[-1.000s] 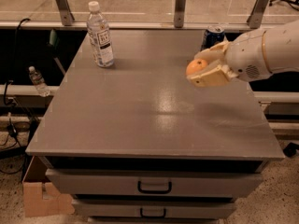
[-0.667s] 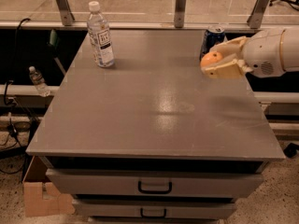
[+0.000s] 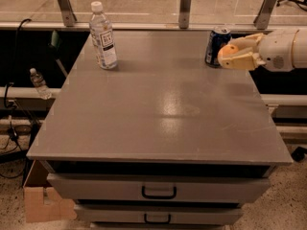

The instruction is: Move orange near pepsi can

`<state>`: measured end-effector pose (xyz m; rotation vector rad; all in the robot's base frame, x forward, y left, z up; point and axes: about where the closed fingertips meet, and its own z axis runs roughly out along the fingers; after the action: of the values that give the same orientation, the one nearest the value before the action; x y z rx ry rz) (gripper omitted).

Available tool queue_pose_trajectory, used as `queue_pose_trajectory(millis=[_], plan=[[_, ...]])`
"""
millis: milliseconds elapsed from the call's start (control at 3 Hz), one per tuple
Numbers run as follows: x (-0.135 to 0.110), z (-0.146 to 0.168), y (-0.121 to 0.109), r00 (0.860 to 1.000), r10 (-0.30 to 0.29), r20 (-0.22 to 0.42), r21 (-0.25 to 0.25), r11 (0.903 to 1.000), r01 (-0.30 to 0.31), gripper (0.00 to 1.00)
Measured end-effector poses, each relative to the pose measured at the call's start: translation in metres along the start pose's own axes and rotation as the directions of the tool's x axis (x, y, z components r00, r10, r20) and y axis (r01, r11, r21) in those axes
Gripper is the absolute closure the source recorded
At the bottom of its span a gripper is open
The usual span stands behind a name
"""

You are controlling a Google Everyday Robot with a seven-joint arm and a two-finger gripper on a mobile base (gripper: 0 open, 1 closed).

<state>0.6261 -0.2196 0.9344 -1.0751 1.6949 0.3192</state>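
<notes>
The orange (image 3: 229, 50) is a small round orange fruit held between the cream-coloured fingers of my gripper (image 3: 233, 54), which reaches in from the right over the far right part of the grey table (image 3: 158, 104). The gripper is shut on the orange and holds it just right of the pepsi can (image 3: 217, 45), a dark blue can with a silver top standing upright at the table's far right. The orange is very close to the can; I cannot tell if it rests on the table.
A clear plastic water bottle (image 3: 103, 36) with a white cap stands at the far left of the table. Drawers (image 3: 158, 188) are under the table front. Another bottle (image 3: 38, 83) and a cardboard box (image 3: 41, 202) are off the table on the left.
My gripper has carried the orange away from the table's middle right, farther back and right, until it is right beside the pepsi can.
</notes>
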Motion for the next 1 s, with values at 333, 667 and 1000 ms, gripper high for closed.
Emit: queue_pose_trajectory(millis=[333, 667, 1000], plan=[[0.016, 0.007, -0.024, 0.999, 0.040, 0.029, 0.033, 0.9986, -0.041, 1.00], [0.036, 0.013, -0.042, 0.994, 0.087, 0.062, 0.069, 0.9934, -0.091, 0.98], [0.049, 0.017, -0.049, 0.990, 0.113, 0.078, 0.085, 0.9891, -0.120, 0.77]])
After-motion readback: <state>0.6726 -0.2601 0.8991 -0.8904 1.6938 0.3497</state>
